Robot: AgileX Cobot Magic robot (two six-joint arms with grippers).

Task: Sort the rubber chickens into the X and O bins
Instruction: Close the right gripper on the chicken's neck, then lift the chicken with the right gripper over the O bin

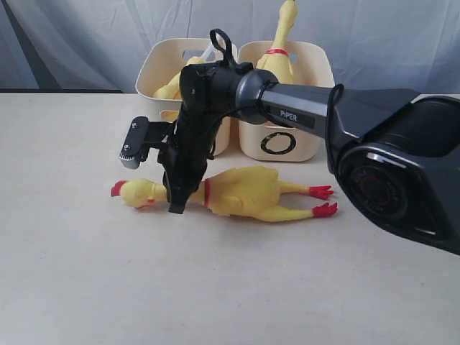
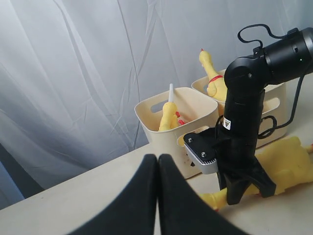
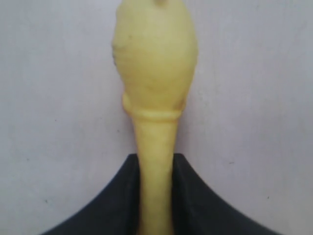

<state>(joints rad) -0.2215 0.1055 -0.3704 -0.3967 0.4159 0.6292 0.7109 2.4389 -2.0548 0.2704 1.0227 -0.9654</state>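
A large yellow rubber chicken (image 1: 244, 190) lies on the table, red comb to the left and red feet to the right. My right gripper (image 1: 176, 205) comes down over its neck. In the right wrist view both fingers press the yellow neck (image 3: 155, 156), so the right gripper (image 3: 155, 166) is shut on it. Behind stand two cream bins. The right bin (image 1: 305, 147) bears a black O and holds an upright chicken (image 1: 277, 61). The left bin (image 1: 154, 75) holds another chicken (image 1: 172, 86); the arm hides its mark. My left gripper (image 2: 157, 161) is shut and empty, above the table.
A grey-white curtain (image 1: 86, 36) hangs behind the bins. The right arm's black elbow (image 1: 402, 180) fills the right side of the exterior view. Bare tabletop (image 1: 215, 287) stretches in front of the lying chicken.
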